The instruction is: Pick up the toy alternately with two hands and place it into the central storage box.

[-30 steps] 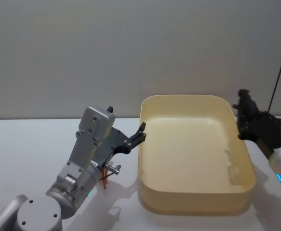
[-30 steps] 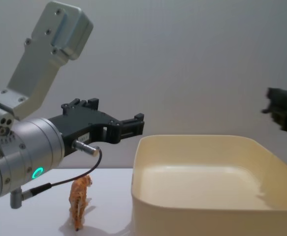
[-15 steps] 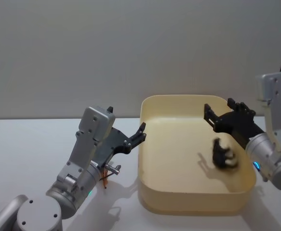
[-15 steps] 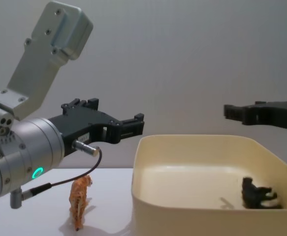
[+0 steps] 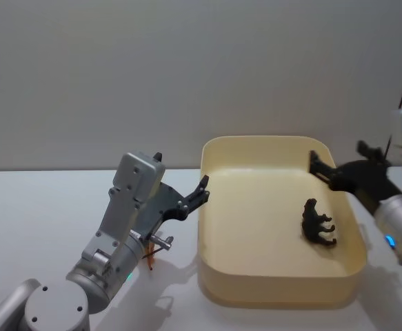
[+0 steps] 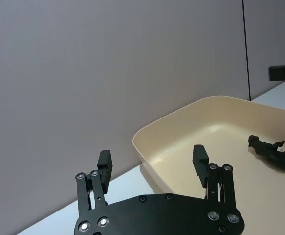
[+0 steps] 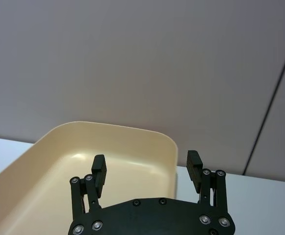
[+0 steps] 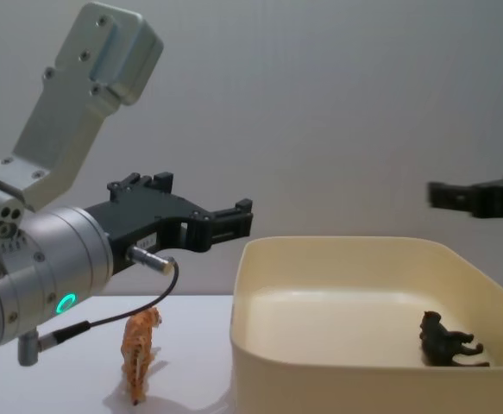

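Black toy animal (image 5: pixel 318 222) is already lying in the cream storage box (image 5: pixel 276 293) around 4 o'clock, so 1 done, orange tiger (image 8: pixel 140 354) outside at 8 o'clock not yet, left gripper (image 6: pixel 152 157) and right gripper (image 7: pixel 146 162) both spread, empty.

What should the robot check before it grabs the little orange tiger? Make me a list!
1. Left gripper open and empty: ok.
2. Right gripper open and empty: ok.
3. Black toy animal inside the storage box: ok, it lies near the right wall.
4. Orange tiger upright on the table, left of the box: ok.
5. Left gripper lined up over the tiger: not ok. Its fingertips point toward the box rim, higher up, and the tiger stands below the wrist.
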